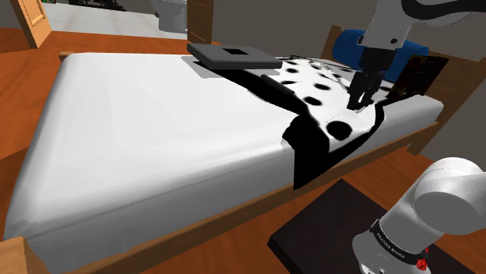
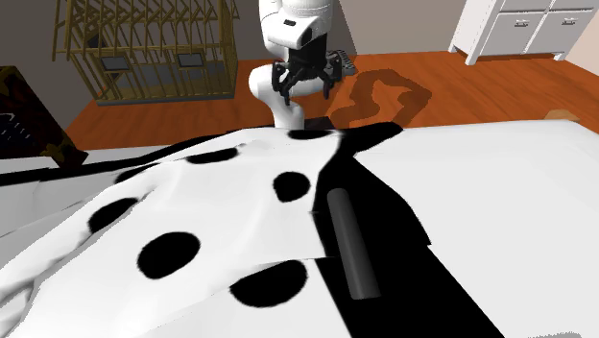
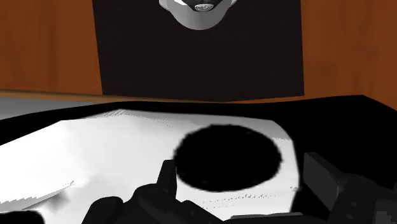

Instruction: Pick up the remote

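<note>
Gripper point(image 1: 361, 98): fingers point(image 3: 323, 177) spread wide, empty, poised low over the spotted blanket point(image 1: 311, 78) at the edge of the bed point(image 1: 156, 132) nearest the stand point(image 1: 319, 230). Directly under the fingers, one black spot of the blanket; contact with the cloth not determinable.

Judged progress: early. Remote point(image 2: 349, 245) untouched. Left to do: reach across, setting of the open fingers across the narrow width, closing, lifting.

Farther out, well apart from the hand, on its side away from the stand: the remote, a dark grey bar flat on the black part of the blanket, just beside the white spotted fold. Long axis roughly in line with the hand, one end toward it, the other away. Front end not distinguishable, no buttons visible.
</note>
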